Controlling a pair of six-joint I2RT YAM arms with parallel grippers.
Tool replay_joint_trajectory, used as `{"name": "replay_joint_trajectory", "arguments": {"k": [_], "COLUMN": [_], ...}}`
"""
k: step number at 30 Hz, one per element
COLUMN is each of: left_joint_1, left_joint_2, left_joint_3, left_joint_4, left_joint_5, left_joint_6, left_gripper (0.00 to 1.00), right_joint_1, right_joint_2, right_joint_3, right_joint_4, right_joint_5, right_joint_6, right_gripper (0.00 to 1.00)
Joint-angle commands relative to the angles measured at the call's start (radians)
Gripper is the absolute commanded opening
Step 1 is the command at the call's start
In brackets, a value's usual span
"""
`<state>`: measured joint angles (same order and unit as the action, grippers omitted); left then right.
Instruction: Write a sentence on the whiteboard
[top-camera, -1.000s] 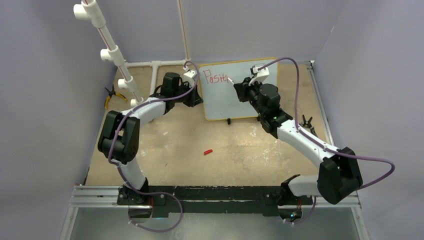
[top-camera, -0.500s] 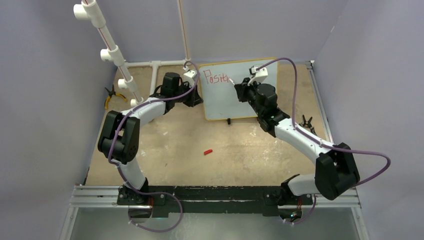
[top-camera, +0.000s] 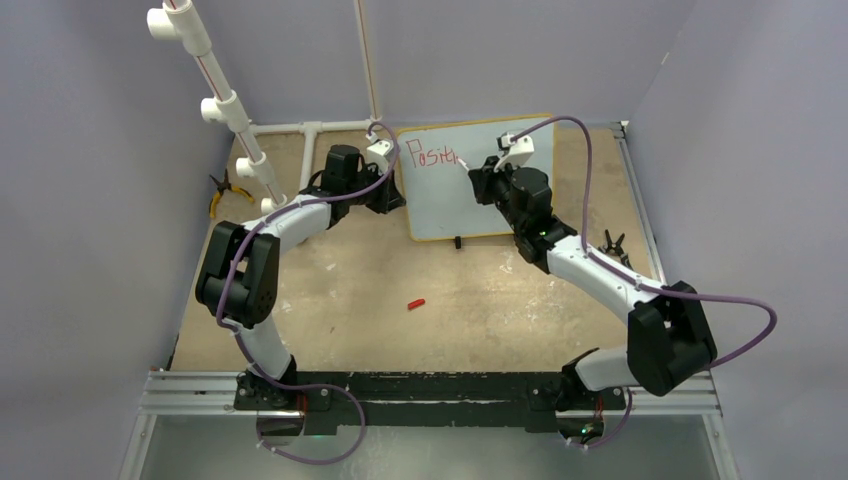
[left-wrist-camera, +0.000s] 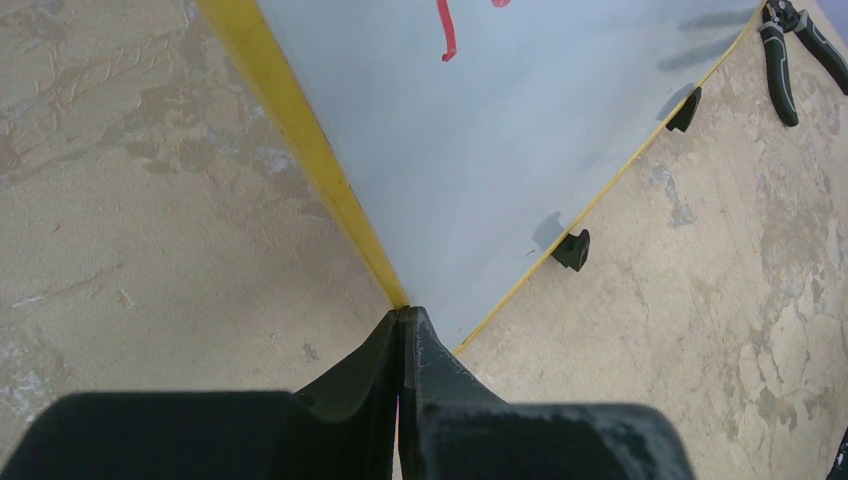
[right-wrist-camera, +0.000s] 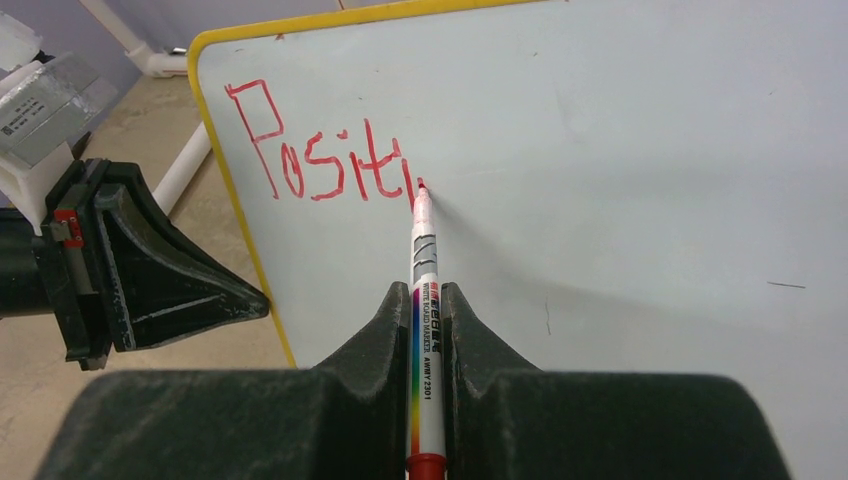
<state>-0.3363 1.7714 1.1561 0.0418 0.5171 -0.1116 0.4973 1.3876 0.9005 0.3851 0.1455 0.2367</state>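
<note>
Tan counter (top-camera: 450, 320) carries a small red piece (top-camera: 416, 303) nearest. Beyond it, the right gripper (right-wrist-camera: 428, 295) clamps a marker (right-wrist-camera: 424, 250) labelled "WHITE BOARD MARKER", its tip touching the far whiteboard (right-wrist-camera: 620, 150) where the sentence (right-wrist-camera: 320, 160) reads "Positi". The left gripper (left-wrist-camera: 402, 325) pinches the board's yellow frame.

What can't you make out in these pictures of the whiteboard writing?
- Top external: the sentence is too small to read surely; the right gripper covers the board just past it.
- Left wrist: only red stroke ends show, the rest is cut off by the top edge; the left gripper hides the whiteboard corner.
- Right wrist: the marker tip covers the last stroke's end.
</note>
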Motion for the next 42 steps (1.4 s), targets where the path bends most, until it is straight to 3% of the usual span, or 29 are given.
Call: {"name": "replay_joint_trajectory", "arguments": {"k": [1,9,27,42], "left_joint_1": [-0.007,-0.007,-0.007,-0.007], "left_joint_2": [-0.040,-0.043,-0.038,-0.036], "left_joint_3": [0.024,0.024,0.024,0.024], "left_joint_4": [0.032,0.032,0.032,0.032], "left_joint_5": [0.018,0.018,0.021,0.019], "left_joint_6": [0.000,-0.001,0.001,0.000], "left_gripper": [0.00,0.00,0.00,0.00], "right_joint_1": [-0.003,-0.003,-0.003,-0.003], "right_joint_2": [-0.027,-0.043,-0.001,-0.053], "right_joint_3": [-0.026,-0.055,0.055,0.012], "right_joint_4": [0.012,0.003,0.050,0.027], "right_joint_5": [0.055,0.064,0.077,0.085], "right_joint_6": [0.009,0.032,-0.002,0.012], "right_gripper": [0.00,0.00,0.00,0.00]}}
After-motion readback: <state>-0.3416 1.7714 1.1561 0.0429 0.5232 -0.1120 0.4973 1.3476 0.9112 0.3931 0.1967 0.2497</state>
